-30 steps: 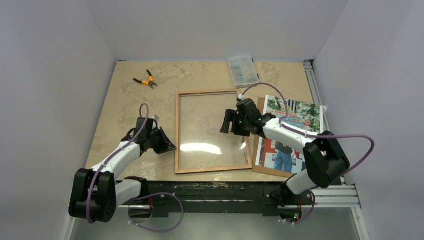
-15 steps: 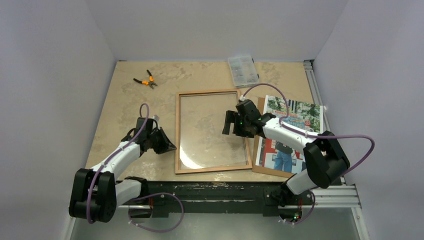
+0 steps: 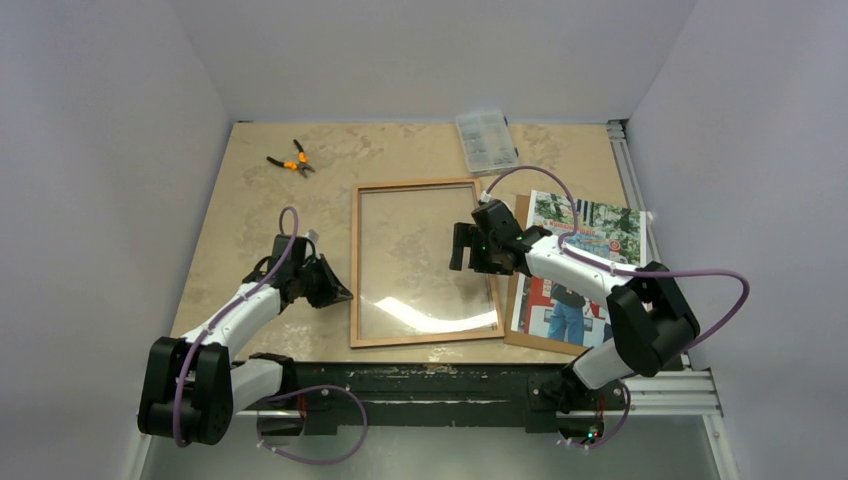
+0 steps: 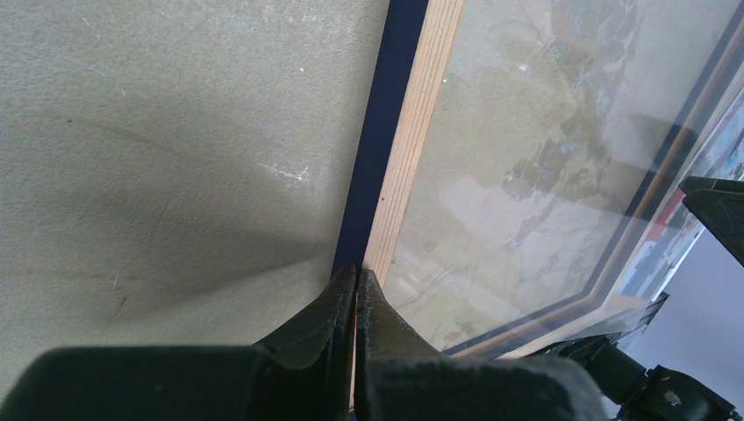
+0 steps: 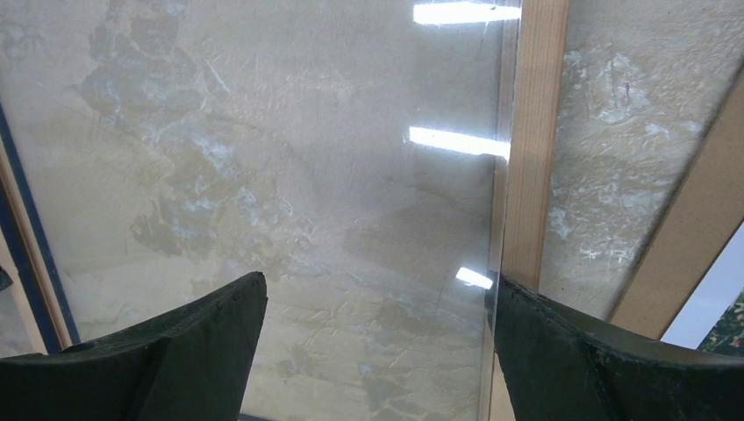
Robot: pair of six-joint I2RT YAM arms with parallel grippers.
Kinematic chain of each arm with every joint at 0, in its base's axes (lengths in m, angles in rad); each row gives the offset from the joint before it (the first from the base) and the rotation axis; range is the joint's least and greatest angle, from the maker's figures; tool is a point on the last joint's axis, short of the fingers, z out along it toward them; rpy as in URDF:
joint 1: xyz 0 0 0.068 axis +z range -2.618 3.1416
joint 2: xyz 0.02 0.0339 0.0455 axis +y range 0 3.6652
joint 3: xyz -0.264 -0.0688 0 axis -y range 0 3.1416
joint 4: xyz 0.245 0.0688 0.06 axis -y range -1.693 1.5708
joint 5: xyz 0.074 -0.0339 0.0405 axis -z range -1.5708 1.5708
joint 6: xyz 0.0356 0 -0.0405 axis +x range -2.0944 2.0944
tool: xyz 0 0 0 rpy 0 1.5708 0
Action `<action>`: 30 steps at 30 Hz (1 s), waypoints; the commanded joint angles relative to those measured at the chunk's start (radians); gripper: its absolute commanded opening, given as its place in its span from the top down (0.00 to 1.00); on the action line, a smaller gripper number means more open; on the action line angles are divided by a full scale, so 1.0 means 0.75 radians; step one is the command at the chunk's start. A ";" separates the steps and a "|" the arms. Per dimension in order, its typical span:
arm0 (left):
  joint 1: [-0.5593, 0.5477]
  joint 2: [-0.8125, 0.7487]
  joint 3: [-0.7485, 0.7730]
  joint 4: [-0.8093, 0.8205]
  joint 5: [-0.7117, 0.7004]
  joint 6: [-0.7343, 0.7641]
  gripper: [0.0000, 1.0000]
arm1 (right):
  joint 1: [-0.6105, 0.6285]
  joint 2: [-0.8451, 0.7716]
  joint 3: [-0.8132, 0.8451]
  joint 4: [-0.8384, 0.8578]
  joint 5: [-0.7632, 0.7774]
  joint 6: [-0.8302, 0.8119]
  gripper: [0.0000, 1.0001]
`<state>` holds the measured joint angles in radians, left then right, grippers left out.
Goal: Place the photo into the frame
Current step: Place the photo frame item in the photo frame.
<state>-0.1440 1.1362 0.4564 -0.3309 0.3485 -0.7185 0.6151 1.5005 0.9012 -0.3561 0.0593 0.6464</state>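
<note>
The frame (image 3: 356, 270) lies flat mid-table, wood-brown face up, its clear pane showing the table through it. My left gripper (image 3: 345, 297) is shut, its tips (image 4: 355, 272) resting against the frame's left rail (image 4: 412, 132), where a dark blue strip shows beside the wood. My right gripper (image 3: 462, 250) hangs open over the pane near the right rail (image 5: 535, 132), nothing between its fingers (image 5: 175, 351). The photo (image 3: 600, 225) lies face up on a brown board (image 3: 520, 320) right of the frame, partly hidden under the right arm.
Orange-handled pliers (image 3: 290, 160) lie at the back left. A clear plastic box (image 3: 486, 140) sits behind the frame. A metal rail (image 3: 632, 190) runs along the table's right edge. Grey walls close in left, right and back.
My right gripper has opened wider and shifted slightly right over the pane. The bright glare on the pane has slid toward the front rail. The left arm has not moved.
</note>
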 commanded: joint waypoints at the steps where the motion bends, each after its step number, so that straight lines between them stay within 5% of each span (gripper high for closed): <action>1: 0.006 0.021 -0.007 -0.034 -0.073 0.047 1.00 | 0.008 -0.005 0.042 -0.018 0.072 -0.037 0.07; 21: 0.006 0.022 -0.004 -0.035 -0.074 0.047 1.00 | 0.000 -0.070 0.020 -0.059 0.169 -0.008 0.02; 30: 0.007 0.027 0.000 -0.041 -0.072 0.050 0.99 | -0.259 -0.112 -0.104 0.040 -0.091 0.005 0.03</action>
<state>-0.1440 1.1362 0.4564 -0.3313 0.3489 -0.7177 0.5152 1.4498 0.8715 -0.3767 0.0891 0.6365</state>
